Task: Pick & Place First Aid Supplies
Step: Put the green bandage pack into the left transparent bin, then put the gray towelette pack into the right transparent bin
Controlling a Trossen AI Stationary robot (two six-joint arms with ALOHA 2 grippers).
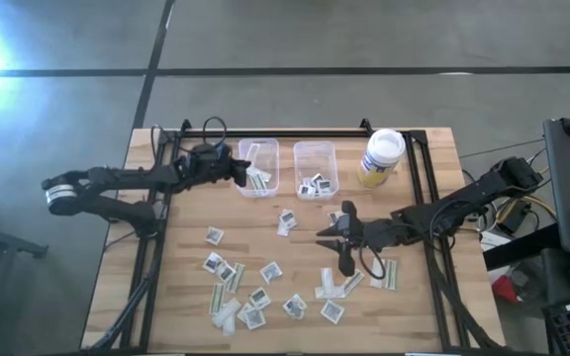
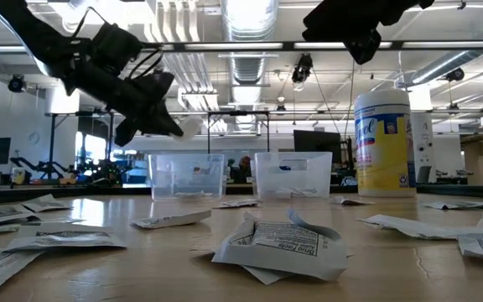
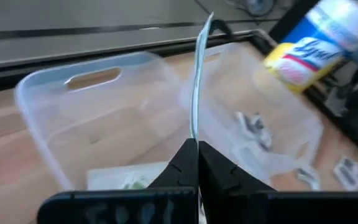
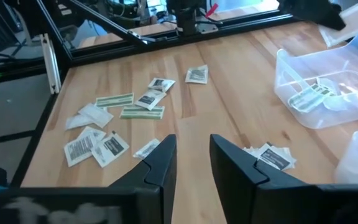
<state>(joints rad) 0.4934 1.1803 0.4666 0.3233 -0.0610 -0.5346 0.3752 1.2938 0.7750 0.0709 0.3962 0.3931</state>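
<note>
Left hand: we see it (image 1: 237, 170) hovering over the left bin (image 1: 261, 146) at about 11 o'clock on the desk (image 1: 186, 267), fingers (image 3: 182, 165) clenched on a thin pale packet (image 3: 197, 81) that stands on edge above the bin.
Right hand: it (image 1: 331, 237) hangs above the desk middle, toward 3 o'clock, fingers (image 4: 160, 158) apart and holding nothing.
Left bin: clear plastic, and we spot long pale strips (image 1: 257, 180) lying inside it.
Right bin: clear as well (image 1: 316, 150), just beside the left one at 12 o'clock, with small square dark-print packets (image 1: 312, 185) in it.
Loose supplies: we count many packets (image 1: 244, 293) scattered across the near half of the desk, from 6 to 8 o'clock, with a few more (image 1: 384, 273) near 4 o'clock and one (image 1: 287, 221) near the centre.
Jar: white lid, yellow body (image 1: 381, 156), upright at 1 o'clock, near the right bin.
</note>
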